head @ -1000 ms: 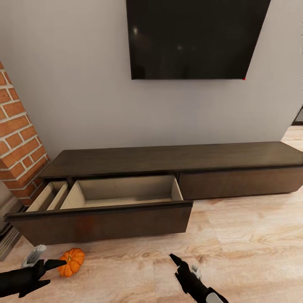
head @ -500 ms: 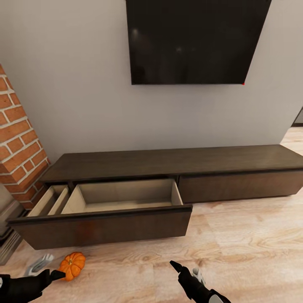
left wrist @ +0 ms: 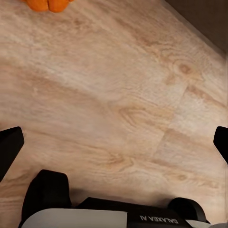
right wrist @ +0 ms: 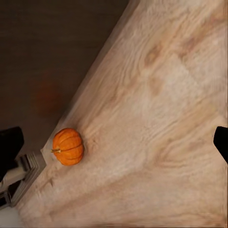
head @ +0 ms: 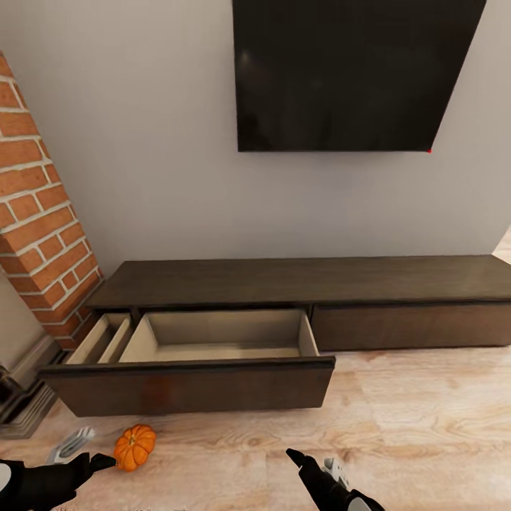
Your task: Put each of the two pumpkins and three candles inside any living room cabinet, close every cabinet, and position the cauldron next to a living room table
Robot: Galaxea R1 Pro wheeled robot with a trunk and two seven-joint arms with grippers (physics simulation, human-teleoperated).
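1. Risk first: I have the left gripper [head: 85,454] splayed wide just beside the small ribbed orange pumpkin [head: 135,446] on the pale wood floor [head: 426,426]; a close now would not reach it.
2. Right gripper [head: 312,463] hangs released, empty.
3. Count: one pumpkin, one long dark-brown wooden cabinet [head: 298,280], one beige-lined drawer [head: 191,383] pulled out.

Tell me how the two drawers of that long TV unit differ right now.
The left drawer is pulled out over the floor, showing a pale beige inside with nothing visible in it; the right drawer sits shut, flush with the unit. The left drawer's inside is split by a divider into a narrow and a wide compartment; the right drawer's inside is hidden. Both have dark brown fronts without handles.
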